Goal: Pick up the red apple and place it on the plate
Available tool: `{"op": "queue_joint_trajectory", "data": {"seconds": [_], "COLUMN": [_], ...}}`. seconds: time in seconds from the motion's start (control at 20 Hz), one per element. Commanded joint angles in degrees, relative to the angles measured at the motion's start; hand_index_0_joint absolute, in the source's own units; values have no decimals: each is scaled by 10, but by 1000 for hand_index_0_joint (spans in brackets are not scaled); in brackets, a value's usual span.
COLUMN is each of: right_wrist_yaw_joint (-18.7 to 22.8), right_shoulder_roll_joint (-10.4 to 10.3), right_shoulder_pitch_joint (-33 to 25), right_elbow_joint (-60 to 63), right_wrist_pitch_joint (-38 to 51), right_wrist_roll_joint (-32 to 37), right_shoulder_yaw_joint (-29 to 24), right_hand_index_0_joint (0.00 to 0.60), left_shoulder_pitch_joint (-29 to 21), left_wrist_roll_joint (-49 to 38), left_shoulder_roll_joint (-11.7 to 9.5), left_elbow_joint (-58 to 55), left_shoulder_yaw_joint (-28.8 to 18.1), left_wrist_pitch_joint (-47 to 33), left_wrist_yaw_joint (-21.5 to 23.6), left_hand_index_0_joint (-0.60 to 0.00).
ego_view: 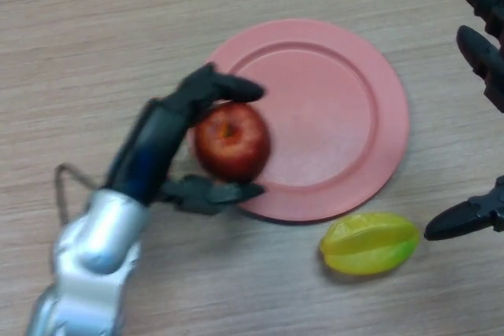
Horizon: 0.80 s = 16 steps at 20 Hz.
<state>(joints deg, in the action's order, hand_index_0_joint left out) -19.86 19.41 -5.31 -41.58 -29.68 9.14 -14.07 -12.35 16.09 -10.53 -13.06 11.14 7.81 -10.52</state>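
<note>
table: the pale wood-grain table top (94, 29) is showing fine streaks and a matt, even finish.
plate: the round salmon-pink plate (370, 108) is looking like smooth plastic, with a soft sheen on its raised rim.
apple: the red apple (232, 143) is gleaming, its skin glossy and smooth.
fruit: the yellow-green star-shaped fruit (368, 243) is looking waxy, like shiny plastic.
left hand: the black left hand (169, 127) is appearing matt, like hard plastic; its silver forearm shell (98, 234) is shining like smooth metal or painted plastic.
right hand: the black right hand (482, 53) is looking equally matt.
</note>
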Motion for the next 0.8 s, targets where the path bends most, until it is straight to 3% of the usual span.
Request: {"op": "queue_joint_trajectory", "data": {"seconds": [0.05,0.25,0.35,0.5,0.65,0.8], "right_wrist_yaw_joint": [4,1,0,0,-3,-7], "right_shoulder_roll_joint": [20,20,19,20,20,21], "right_shoulder_pitch_joint": [-14,-8,-5,2,1,-3], "right_elbow_joint": [-31,-30,-30,-36,-31,-26], "right_wrist_pitch_joint": [88,91,92,89,96,100], "right_wrist_roll_joint": [18,22,23,23,17,12], "right_shoulder_yaw_joint": [-39,-47,-50,-61,-60,-51], "right_hand_index_0_joint": [0,0,0,0,0,0], "left_shoulder_pitch_joint": [-43,-74,-78,-75,-50,8], "left_wrist_roll_joint": [-5,4,-6,-15,-4,-69], "left_shoulder_roll_joint": [-4,-4,-4,-4,-4,-11], "left_elbow_joint": [24,106,113,79,-13,-193], "left_shoulder_yaw_joint": [15,37,38,30,-9,-99], "left_wrist_pitch_joint": [-57,-72,-71,-2,26,85], "left_wrist_yaw_joint": [43,50,56,44,14,-41], "left_hand_index_0_joint": [-600,-600,-399,-2,0,0]}}
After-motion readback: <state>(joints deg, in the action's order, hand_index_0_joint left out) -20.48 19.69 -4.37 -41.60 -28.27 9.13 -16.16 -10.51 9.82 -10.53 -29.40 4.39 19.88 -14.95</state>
